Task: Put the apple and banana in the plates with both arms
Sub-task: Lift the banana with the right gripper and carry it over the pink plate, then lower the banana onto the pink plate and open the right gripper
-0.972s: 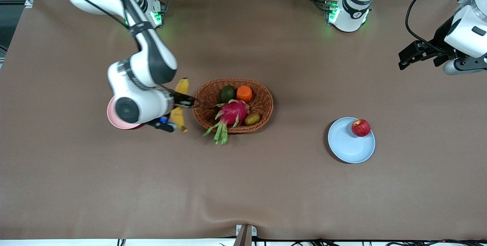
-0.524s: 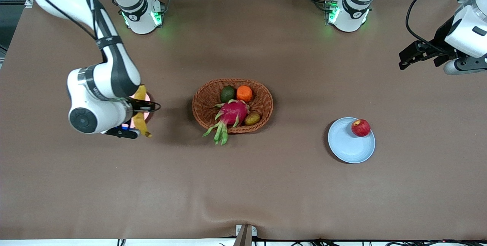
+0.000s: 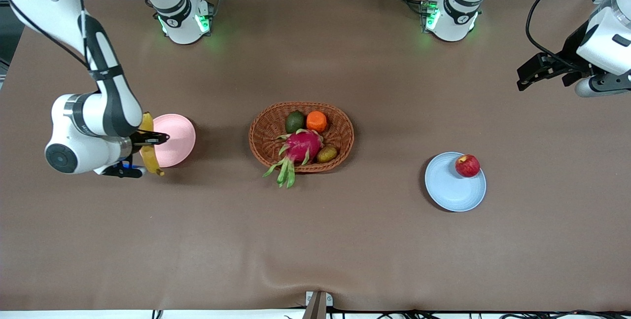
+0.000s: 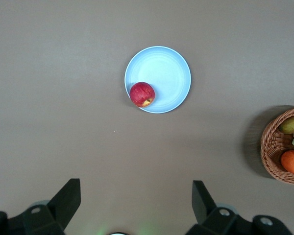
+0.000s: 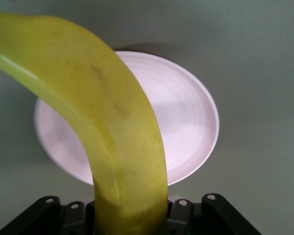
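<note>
Step in hand: we are carrying the banana (image 3: 148, 149) to the pink plate (image 3: 175, 140); the apple half of the job looks done.
Right claw: the right claw (image 3: 148, 139) is pinching the banana across its middle, up in the air over the edge of the pink plate at the right arm's end of the bench (image 3: 315, 240).
Banana: in the right wrist view the banana (image 5: 103, 127) is running out from between the fingers and crossing above the pink plate (image 5: 186, 117), which is lying bare underneath the claw.
Left claw: the left claw (image 3: 535, 70) is spread and holding nothing, and we are waiting with it high over the left arm's end of the bench.
Apple: the apple (image 3: 467, 165) is sitting on the blue plate (image 3: 451, 188), near its rim and well apart from the left claw; the left wrist view shows the apple (image 4: 142, 94) and blue plate (image 4: 164, 73) below, out ahead of the fingers (image 4: 63, 200).
Next move: we judge the right claw needs centring a little more over the plate, then lowering until the banana is nearly touching, then spreading.
Basket: the basket (image 3: 263, 126) of other fruit is sitting between the two plates, apart from both claws.
</note>
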Robot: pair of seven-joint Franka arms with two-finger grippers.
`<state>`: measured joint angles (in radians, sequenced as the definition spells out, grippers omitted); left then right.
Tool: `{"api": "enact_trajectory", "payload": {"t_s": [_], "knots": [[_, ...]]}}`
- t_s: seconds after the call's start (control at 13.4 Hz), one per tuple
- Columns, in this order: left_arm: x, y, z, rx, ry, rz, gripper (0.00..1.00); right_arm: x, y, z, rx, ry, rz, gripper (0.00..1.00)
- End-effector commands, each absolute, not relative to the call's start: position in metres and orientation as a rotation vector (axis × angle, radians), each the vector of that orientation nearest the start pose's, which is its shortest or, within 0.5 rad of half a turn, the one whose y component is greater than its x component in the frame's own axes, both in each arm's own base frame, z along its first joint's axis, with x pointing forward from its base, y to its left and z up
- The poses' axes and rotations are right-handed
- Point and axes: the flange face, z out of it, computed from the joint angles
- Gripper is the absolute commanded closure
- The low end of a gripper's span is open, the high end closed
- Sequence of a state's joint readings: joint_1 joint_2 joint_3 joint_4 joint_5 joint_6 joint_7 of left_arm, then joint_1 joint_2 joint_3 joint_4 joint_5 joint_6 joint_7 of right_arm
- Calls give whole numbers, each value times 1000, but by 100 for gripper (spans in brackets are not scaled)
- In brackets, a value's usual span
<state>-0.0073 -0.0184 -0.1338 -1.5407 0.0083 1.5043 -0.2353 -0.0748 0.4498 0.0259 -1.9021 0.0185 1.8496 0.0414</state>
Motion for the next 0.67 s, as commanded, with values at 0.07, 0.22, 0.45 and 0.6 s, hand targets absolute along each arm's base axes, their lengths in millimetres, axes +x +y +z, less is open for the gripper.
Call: {"api": "enact_trajectory", "payload": {"t_s": [0.07,0.22,0.45,0.6], "knots": [[535,-76,646,-3136,-154,34,0,538,-15,210,-3014,110,760,100],[535,-76,646,-3136,-154,34,0,539,-12,207,-3005,126,758,89],[535,-76,646,-3136,-154,34,0,539,-9,207,-2974,171,757,0],[535,-76,646,-3136,-154,34,0,542,-3,213,-2973,155,764,0]]}}
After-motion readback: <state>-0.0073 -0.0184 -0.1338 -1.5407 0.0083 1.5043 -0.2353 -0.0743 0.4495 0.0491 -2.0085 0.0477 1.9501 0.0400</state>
